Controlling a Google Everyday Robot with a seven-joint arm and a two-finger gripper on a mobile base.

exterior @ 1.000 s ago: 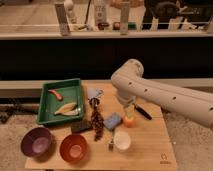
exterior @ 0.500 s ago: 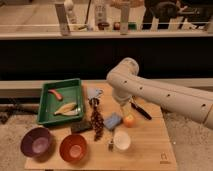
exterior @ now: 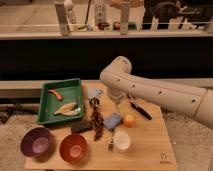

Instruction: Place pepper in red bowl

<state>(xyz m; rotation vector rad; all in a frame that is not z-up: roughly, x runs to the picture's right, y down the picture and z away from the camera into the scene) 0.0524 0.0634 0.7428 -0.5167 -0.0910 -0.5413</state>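
1. Broadly, we see a wooden bench (exterior: 150,147) filling the lower half of the view, and everything else rests on it.
2. We see a white arm (exterior: 170,97) reaching in from the right and bending above the bench's back middle.
3. We find a green tray (exterior: 64,84) at the back left of the bench, holding two things.
4. We see a purple bowl (exterior: 36,141) upright at the front left corner.
5. We see the red bowl (exterior: 73,147) just right of the purple bowl, upright, its paler bottom showing.
6. We make out the pincer (exterior: 118,96) hanging below the arm's bend, right of the tray. Its jaws stand apart and are clamped on nothing.
7. We see a dark beaded bunch (exterior: 96,122) lying lengthwise between the tray and the bench's middle.
8. We see a black tool (exterior: 139,110) lying slantwise just right of the pincer.
9. We see a pale yellow fruit (exterior: 67,108) lying in the tray's front half.
10. We see a white cup (exterior: 121,141) right of the red bowl, apart from it.
11. We see a blue block (exterior: 112,120) just right of the bunch.
12. We see an orange (exterior: 129,120) just beside the block, behind the cup.
13. We see the pepper (exterior: 55,94) lying in the tray's back left part, well apart from the pincer and from the red bowl.
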